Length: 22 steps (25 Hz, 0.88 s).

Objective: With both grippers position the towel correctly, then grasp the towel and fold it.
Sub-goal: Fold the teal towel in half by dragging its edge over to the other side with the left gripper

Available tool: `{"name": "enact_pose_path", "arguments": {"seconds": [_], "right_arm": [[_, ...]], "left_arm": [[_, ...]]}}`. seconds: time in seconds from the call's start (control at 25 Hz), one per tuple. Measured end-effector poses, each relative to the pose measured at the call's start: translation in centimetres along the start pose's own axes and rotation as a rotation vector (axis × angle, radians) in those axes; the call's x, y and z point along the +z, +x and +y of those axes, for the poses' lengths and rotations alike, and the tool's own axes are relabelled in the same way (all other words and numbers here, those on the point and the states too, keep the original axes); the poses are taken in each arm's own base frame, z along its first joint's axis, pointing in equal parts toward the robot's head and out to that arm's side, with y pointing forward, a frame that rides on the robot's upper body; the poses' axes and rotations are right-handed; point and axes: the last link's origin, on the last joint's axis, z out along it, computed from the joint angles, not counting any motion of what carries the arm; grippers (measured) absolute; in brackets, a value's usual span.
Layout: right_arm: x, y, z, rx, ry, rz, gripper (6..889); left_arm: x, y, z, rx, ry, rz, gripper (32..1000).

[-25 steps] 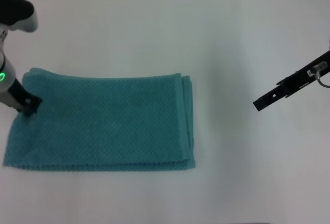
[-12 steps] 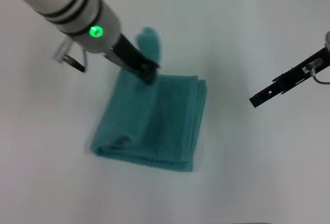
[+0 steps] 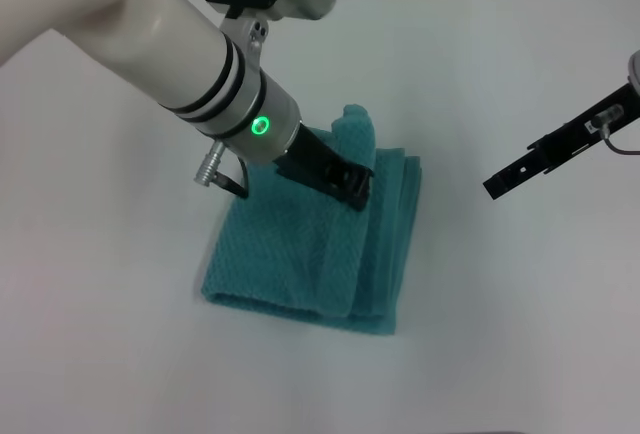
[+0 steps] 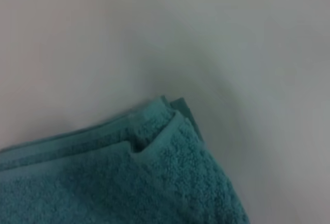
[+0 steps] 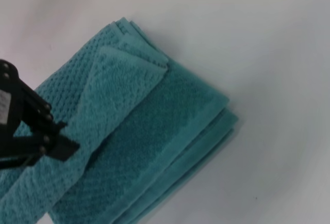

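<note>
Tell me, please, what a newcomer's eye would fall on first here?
The teal towel on the white table, one end doubled over onto itself. The left hand sits on that folded layer, its thick white arm reaching in from the left. The right hand hangs apart at the right.

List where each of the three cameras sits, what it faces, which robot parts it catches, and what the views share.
Head view: on the head, looking down at the table; shows the left tool on the towel and the right tool off to the side.
Left wrist view: close over a towel corner; no robot parts show.
Right wrist view: faces the towel; a black tool, apparently the left arm's, shows.
Shared: the towel appears in all three.
</note>
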Motion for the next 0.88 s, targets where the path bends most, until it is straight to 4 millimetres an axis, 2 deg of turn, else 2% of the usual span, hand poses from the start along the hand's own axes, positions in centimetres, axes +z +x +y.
{"name": "enact_pose_path", "arguments": {"seconds": [0.48, 0.68, 0.88], "right_arm": [[0.02, 0.18, -0.02, 0.003, -0.003, 0.004, 874], [0.04, 0.22, -0.04, 0.004, -0.003, 0.004, 874], [0.06, 0.32, -0.09, 0.006, -0.003, 0.005, 874]], "left_arm": [[0.02, 0.02, 0.53, 0.000, -0.084, 0.022, 207], [0.05, -0.02, 0.46, -0.003, -0.084, 0.021, 439], [0.04, -0.03, 0.39, -0.006, -0.083, 0.020, 621]]}}
